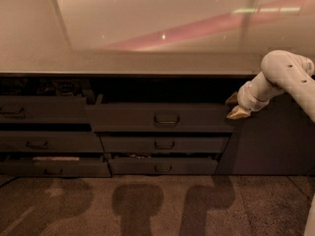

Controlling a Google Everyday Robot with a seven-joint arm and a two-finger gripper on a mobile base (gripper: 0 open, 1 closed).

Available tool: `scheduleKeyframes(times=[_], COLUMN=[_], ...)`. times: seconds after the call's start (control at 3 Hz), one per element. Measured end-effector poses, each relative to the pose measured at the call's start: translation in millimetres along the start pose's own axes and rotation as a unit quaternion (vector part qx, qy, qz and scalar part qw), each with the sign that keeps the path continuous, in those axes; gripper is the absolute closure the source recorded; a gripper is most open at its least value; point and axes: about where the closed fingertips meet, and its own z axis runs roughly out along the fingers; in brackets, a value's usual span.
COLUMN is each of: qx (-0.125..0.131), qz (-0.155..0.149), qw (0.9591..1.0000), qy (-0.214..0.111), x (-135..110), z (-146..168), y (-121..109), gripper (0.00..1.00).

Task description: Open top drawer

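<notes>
A dim view of a bank of dark grey drawers under a pale, glossy worktop (147,65). The top drawer (123,118), the widest and tallest-fronted one, sits in the middle column directly below the worktop, with a small loop handle (166,119) at its centre. Two shorter drawers (197,144) lie beneath it, and a narrower column of drawers (44,113) stands to its left.

The robot's white arm (278,75) reaches in from the right edge. Its tan-tipped pincer (236,107) is at the right end of the top drawer's front, near the upper corner and well apart from the handle. Whether the pincer is apart, together or clamped on the drawer's edge cannot be told.

A black gap shows above the drawer front, and its left end seems to overlap the neighbouring column, so the drawer looks already drawn out a little. The step in hand appears to be working it open from the right end. The next move likely calls for a straight pull outward, away from the cabinet, keeping contact so the front does not slip free.
</notes>
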Motion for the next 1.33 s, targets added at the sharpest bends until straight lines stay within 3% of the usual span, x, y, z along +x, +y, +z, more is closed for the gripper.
scheduleKeyframes(times=[0.33,0.67,1.33], qx=[0.0,0.0,0.001], qz=[0.0,0.0,-0.001], qw=[1.0,1.0,1.0], qy=[0.0,0.0,0.0], x=[0.0,-0.1,-2.8], z=[0.0,-0.3,-3.5], y=[0.0,-0.1,3.9], gripper=[0.88,1.0,1.0])
